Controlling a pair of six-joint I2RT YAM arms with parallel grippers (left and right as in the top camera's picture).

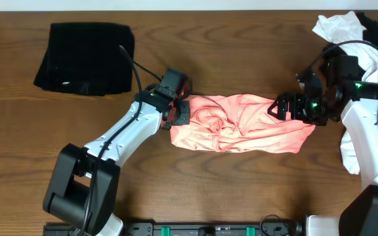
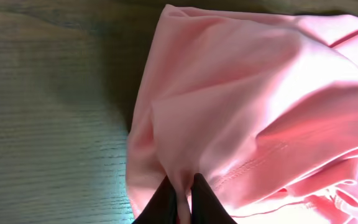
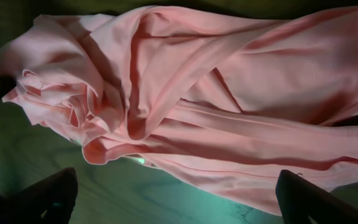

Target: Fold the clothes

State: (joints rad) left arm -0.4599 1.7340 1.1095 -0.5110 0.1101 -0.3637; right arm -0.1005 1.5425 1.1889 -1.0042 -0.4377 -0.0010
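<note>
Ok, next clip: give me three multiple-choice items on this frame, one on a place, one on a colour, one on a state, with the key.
1. In the overhead view, the folded black cloth lies:
A) at the upper left of the table
B) under the pink garment
C) at the near edge

2. The bunched T-shirt at mid-table is:
A) white
B) blue
C) salmon-pink

3. The left hand is:
A) open over bare wood
B) shut on a fold of the T-shirt
C) holding black cloth

Key:
1 A, since the overhead view shows it lying alone at the upper left.
2 C, since all three views show salmon-pink cloth.
3 B, since the left wrist view shows its fingers pinched together with pink cloth between them.
</note>
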